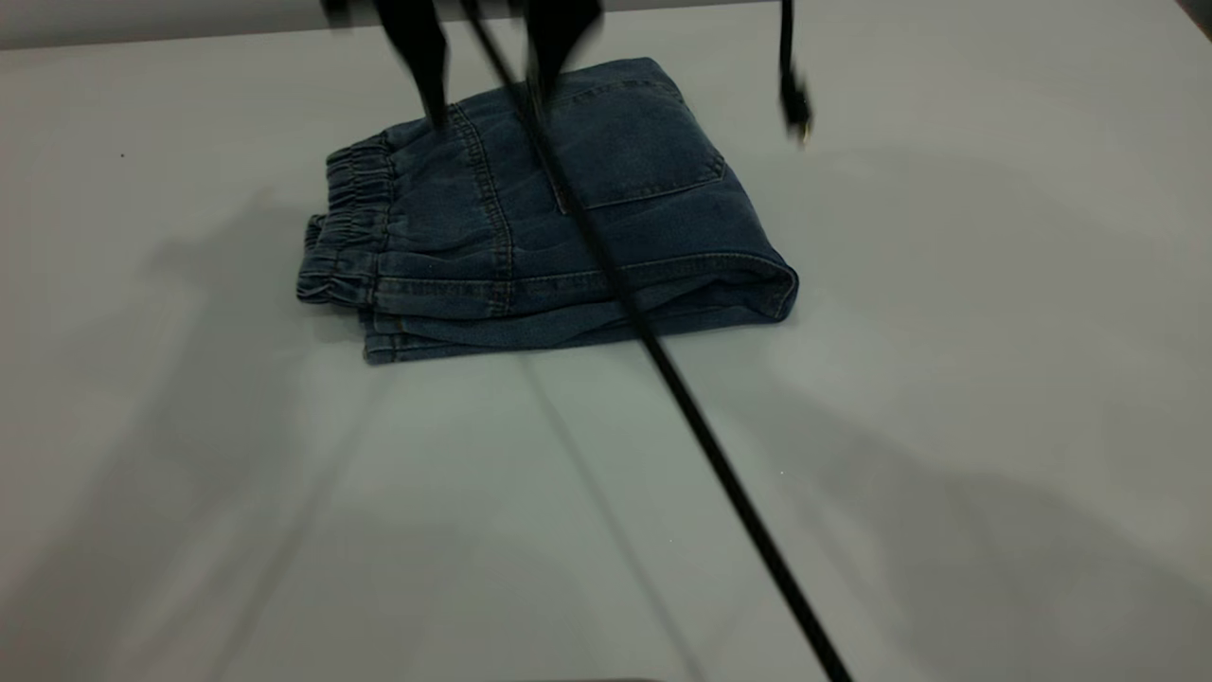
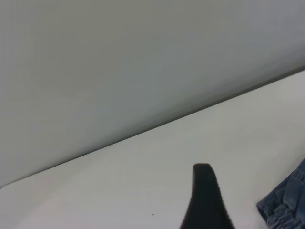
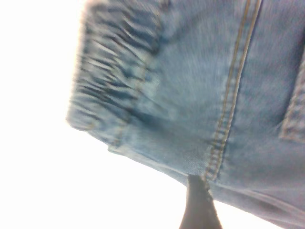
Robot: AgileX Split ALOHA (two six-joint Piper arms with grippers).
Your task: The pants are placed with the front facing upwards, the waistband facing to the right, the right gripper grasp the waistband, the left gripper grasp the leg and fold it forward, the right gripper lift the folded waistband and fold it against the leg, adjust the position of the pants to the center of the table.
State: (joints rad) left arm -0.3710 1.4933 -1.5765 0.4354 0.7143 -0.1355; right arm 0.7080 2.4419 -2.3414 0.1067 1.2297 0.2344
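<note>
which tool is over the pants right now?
The right tool, open above the pants near the waistband; the left tool is off to the side over the table.

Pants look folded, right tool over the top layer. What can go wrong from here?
1. The right tool hangs over the pants near the back pocket; a fingertip could snag the top layer and open the fold.
2. A black cable hangs in the air in front of the pants and could hide part of them.
3. The pants lie toward the far edge of the table; pushing them to centre may skew the stacked waistband.
</note>
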